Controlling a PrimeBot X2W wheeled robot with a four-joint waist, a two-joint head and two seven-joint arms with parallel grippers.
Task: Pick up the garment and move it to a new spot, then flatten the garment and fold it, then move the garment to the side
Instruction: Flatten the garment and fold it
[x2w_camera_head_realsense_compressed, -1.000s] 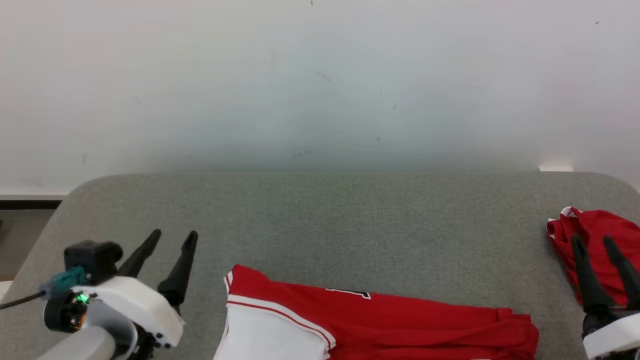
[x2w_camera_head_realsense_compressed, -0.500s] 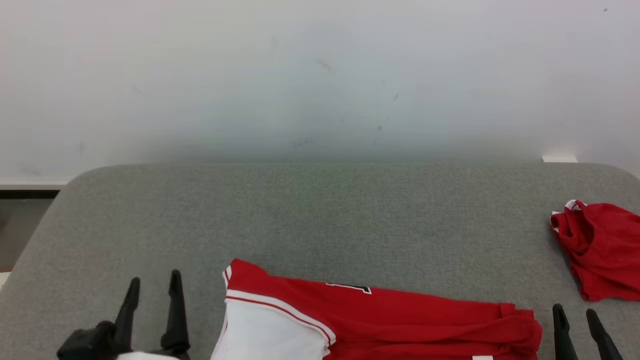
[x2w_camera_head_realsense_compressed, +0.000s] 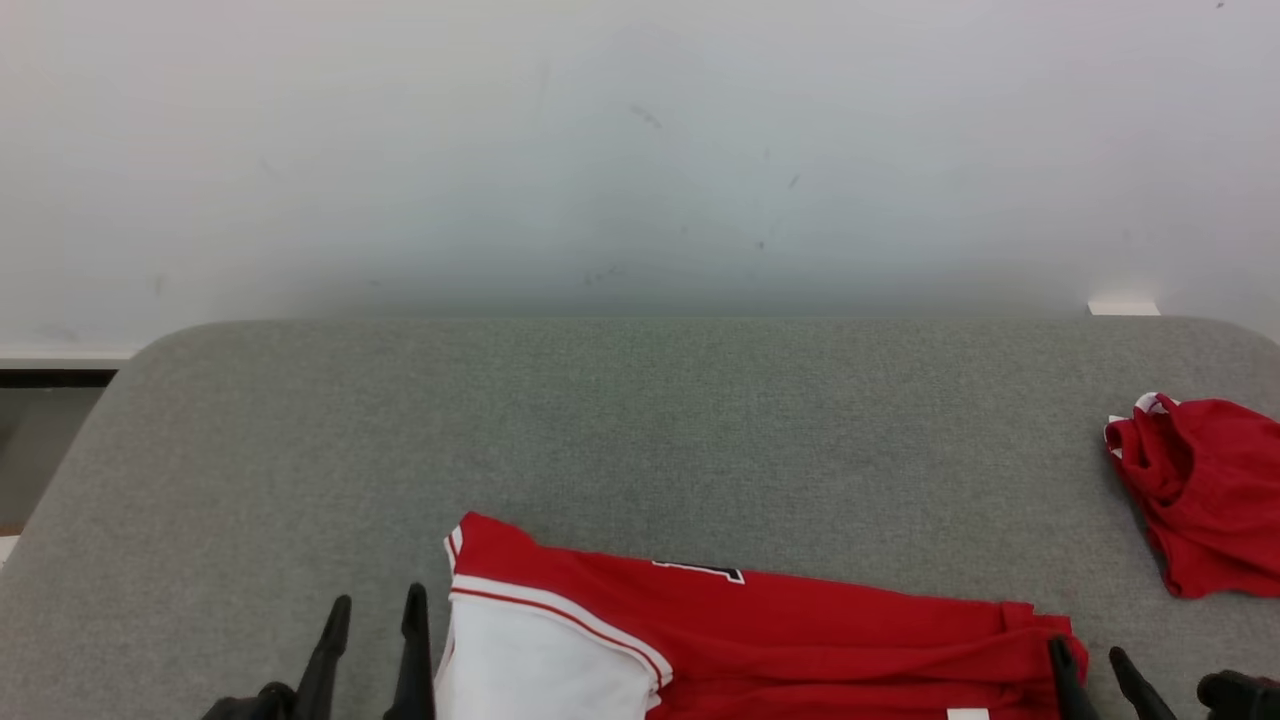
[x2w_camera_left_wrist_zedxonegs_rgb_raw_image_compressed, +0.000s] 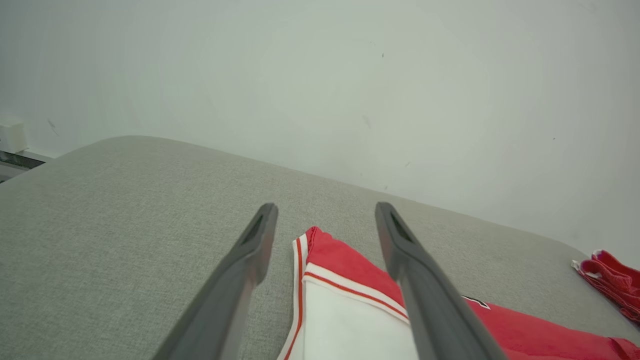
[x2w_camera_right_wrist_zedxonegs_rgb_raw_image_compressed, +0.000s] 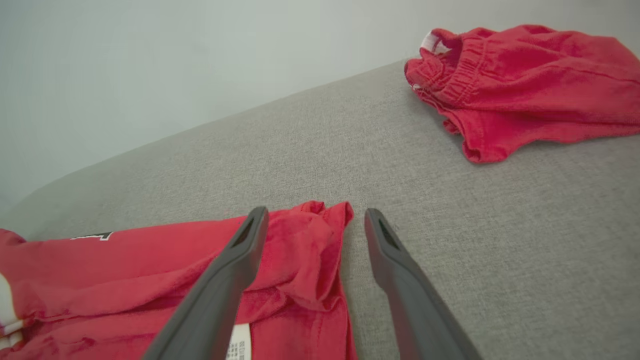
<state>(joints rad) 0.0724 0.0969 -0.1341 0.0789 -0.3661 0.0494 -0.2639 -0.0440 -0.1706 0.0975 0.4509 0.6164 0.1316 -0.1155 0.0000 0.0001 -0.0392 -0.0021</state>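
A red sports jersey (x2w_camera_head_realsense_compressed: 760, 640) with a white side panel and red-and-white striped trim lies folded into a long band on a grey fabric-covered table (x2w_camera_head_realsense_compressed: 640, 430), stretched from one gripper to the other. The left gripper (x2w_camera_head_realsense_compressed: 378, 597), with two long dark fingers, stands with its jaws spread wide and holds nothing. It sits just beside the jersey's white-trimmed end, and its inner finger is right at the striped edge. In the left wrist view that corner of the jersey shows in the gap between the two fingers and a little ahead of their tips, and the outer finger is over bare grey fabric. The right gripper (x2w_camera_head_realsense_compressed: 1087, 650) is also spread wide and empty, at the jersey's other end, where the red cloth is bunched into soft folds. In the right wrist view one finger lies over those folds, near a small white label (x2w_camera_right_wrist_zedxonegs_rgb_raw_image_compressed: 240, 342), and the other is over bare table just past the jersey's edge. Whether any fingertip touches the cloth cannot be told. Well ahead of the right gripper and further out to its side lies a second, crumpled red garment (x2w_camera_head_realsense_compressed: 1200, 490), apart from the jersey. A plain white wall (x2w_camera_head_realsense_compressed: 640, 150) rises beyond the table's far edge.
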